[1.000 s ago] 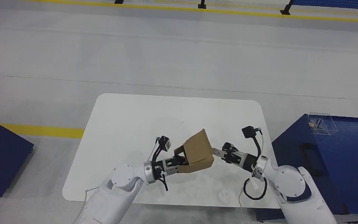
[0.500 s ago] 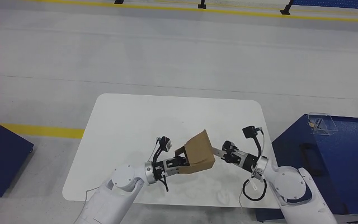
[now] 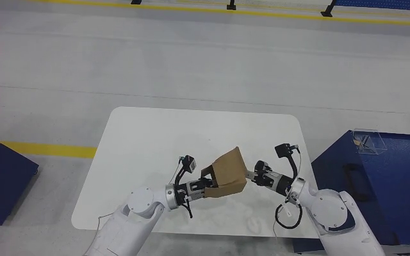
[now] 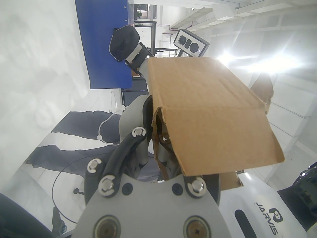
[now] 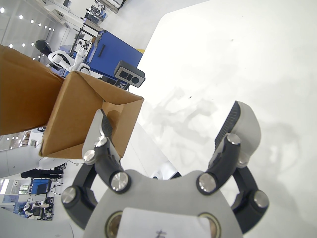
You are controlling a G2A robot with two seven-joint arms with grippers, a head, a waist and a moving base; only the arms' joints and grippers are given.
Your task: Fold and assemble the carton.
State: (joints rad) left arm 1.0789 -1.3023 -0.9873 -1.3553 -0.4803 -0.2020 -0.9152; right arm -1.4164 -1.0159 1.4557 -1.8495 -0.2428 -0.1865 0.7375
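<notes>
**Carton Assembly: End Flap Folding in Progress**

The carton (image 3: pixel 227 171) is hanging above the table (image 3: pixel 160 134), close to the edge nearest the robot and slightly toward the right-hand near corner. It is sitting tilted between the two arms and appears to be clear of the tabletop.

The left gripper (image 3: pixel 200 186) is clenching the carton at its left end. Cardboard is covering most of the fingers in the left wrist view, so the grasp is judged from the way the carton is being carried.

The right gripper (image 3: pixel 251 176) is spread wide and is grasping nothing. One finger (image 5: pixel 105 125) is lying against the flap at the carton's open right end. The other finger (image 5: pixel 244 125) is standing free over bare tabletop.

Step in hand, as judged: the body of the carton is already standing as a tube, and the right-end flaps are being worked. The end is not yet closed.

Next move, as judged:
1. The left gripper is to go on supporting the carton without letting it twist.
2. The right finger is to push the flap inward along its crease.
3. Pressure is to be light, since excess force is likely to crush the wall or pull the carton out of the left grasp.
</notes>
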